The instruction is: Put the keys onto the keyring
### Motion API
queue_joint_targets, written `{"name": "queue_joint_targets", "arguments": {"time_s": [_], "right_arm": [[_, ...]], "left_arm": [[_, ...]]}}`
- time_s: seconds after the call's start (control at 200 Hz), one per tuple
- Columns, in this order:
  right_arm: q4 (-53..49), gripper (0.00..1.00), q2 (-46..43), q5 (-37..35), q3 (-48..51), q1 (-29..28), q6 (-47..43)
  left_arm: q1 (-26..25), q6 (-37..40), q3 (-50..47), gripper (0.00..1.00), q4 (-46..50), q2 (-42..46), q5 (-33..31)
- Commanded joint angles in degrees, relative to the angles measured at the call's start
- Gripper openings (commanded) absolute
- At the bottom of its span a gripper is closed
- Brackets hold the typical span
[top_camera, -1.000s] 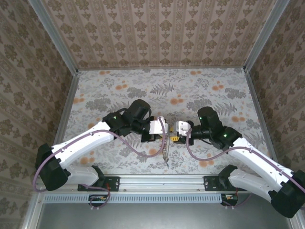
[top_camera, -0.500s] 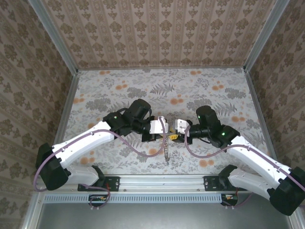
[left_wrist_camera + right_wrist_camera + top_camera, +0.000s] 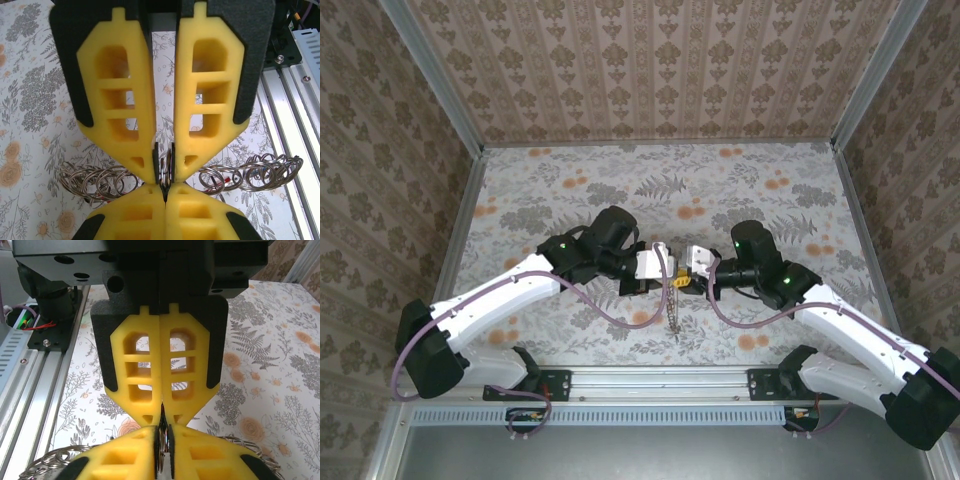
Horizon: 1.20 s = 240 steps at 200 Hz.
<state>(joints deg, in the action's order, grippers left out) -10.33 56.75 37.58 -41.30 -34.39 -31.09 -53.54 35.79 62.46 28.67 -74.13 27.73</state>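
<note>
L pincer [image 3: 165, 196] is clenched, tips pressed tight; on what, cannot tell. It meets tip-to-tip the R pincer [image 3: 164, 169], which is grasping edge-on the keyring [image 3: 260, 172], whose linked loops hang on both sides, above the bench [image 3: 570, 190], near the middle.

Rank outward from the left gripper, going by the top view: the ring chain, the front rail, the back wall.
1. ring chain: pinched in the left gripper and hanging from it.
2. front rail: along the table's near edge, between the arm bases.
3. back wall: beyond the table's far edge.
</note>
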Motion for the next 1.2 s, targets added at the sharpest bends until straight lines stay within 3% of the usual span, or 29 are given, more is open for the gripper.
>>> {"name": "queue_joint_targets", "arguments": {"time_s": [0.0,0.1,0.215,0.345,0.445,0.58,0.645,0.79,0.965,1.195], "right_arm": [[-0.70,0.10,0.50,1.61,0.78,-0.17,0.99],[-0.96,0.06,0.64,1.45,0.68,-0.14,1.13],[-1.52,0.23,0.38,-0.57,0.86,-0.11,1.22],[-2.27,0.16,0.20,-0.62,0.76,0.46,1.30],[-2.16,0.00,0.45,0.14,0.69,0.55,1.53],[-1.02,0.00,0.58,1.09,0.89,0.55,2.13],[2.31,0.00,-0.07,1.52,1.64,0.55,3.81],[18.05,0.00,-2.78,2.78,6.29,1.27,13.17],[34.29,0.00,-3.44,2.86,10.67,2.14,22.99],[41.79,0.00,-4.78,3.25,13.14,2.14,25.79]], "left_arm": [[0.19,0.40,0.73,0.00,-2.20,2.05,2.24],[0.21,0.50,0.64,0.00,-2.21,2.14,2.07],[0.24,0.48,0.22,0.00,-2.30,2.57,1.76],[0.24,0.34,-0.12,0.00,-2.32,2.85,1.80],[0.20,0.31,-0.06,0.00,-2.39,2.98,1.87],[0.27,-0.01,-0.12,0.00,-2.78,2.93,1.92],[0.32,-0.88,-0.50,0.00,-3.45,2.98,1.80],[1.25,-3.88,-2.67,0.16,-6.34,3.86,2.68],[2.19,-5.33,-2.69,0.16,-6.46,3.53,3.12],[2.91,-6.42,-3.43,0.17,-8.56,3.34,3.96]]}}
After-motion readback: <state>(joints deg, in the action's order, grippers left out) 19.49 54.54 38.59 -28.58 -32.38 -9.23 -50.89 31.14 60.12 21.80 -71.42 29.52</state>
